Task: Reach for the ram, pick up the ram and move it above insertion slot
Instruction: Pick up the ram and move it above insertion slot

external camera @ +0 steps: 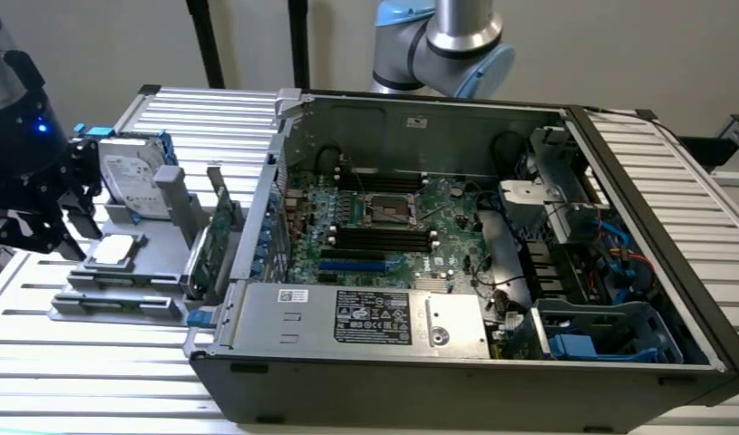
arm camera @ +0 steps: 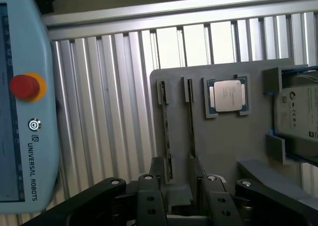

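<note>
Ram [external camera: 201, 263] stands on its long edge in the gray holder [external camera: 115, 306], outside the computer case [external camera: 466, 381], on the exterior view's left, just beside the taller green card [external camera: 227, 222]. Gripper [arm camera: 177, 170] hovers over the holder, jaws released and holding nothing. Its fingers [arm camera: 158, 171] sit at the near ends of two thin edge-on boards; which one is the ram cannot be told there. Expect a light, stiff, thin, fragile board. The best hold is probably across the flat faces at mid-length of the top edge, with modest force.
</note>
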`<state>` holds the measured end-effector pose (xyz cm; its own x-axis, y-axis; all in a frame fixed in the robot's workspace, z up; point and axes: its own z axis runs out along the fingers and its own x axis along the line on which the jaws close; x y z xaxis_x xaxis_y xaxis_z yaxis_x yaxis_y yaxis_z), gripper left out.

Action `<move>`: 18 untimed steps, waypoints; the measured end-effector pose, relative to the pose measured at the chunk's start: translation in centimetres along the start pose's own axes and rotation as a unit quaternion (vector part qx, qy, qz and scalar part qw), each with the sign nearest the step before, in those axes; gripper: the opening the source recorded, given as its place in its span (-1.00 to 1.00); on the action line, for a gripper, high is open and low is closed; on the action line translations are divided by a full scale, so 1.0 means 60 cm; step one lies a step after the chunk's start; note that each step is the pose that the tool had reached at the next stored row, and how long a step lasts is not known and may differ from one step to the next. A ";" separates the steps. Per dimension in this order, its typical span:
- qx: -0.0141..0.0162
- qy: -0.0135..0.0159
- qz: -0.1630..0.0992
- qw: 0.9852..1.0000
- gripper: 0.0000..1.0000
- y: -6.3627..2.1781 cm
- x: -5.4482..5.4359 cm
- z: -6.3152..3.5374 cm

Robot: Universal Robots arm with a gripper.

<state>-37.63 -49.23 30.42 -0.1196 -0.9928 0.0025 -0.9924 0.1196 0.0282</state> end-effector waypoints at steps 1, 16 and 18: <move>0.000 0.000 0.000 1.000 -0.27 0.000 0.001 0.003; 0.000 0.000 0.000 1.000 -0.27 -0.002 0.007 0.048; 0.000 0.000 0.000 1.000 -0.27 -0.002 0.007 0.055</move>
<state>-37.64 -49.65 27.15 -0.1197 -0.9928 0.0026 -0.9924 0.1198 0.0282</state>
